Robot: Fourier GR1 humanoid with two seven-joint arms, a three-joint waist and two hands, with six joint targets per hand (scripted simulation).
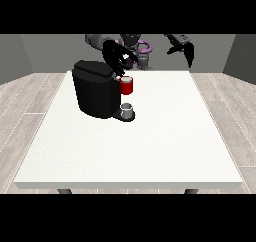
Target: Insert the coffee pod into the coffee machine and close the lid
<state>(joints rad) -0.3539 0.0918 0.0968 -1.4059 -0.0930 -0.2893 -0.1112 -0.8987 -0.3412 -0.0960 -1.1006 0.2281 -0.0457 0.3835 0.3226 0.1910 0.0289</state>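
A: From the front, where is the coffee pod?

B: I cannot pick it out. The hand at the view's left hangs over the black coffee machine, just above its red pod holder; whether its fingers pinch anything I cannot tell.

A: And the other one?

B: The hand at the view's right is raised well apart from the machine, fingers hanging relaxed. A grey cup stands on the machine's base, on the white table.

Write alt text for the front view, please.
A black coffee machine stands on a white table, and the hand at the view's left hovers over its red pod holder. A small grey cup sits below; the hand at the view's right is raised, idle.
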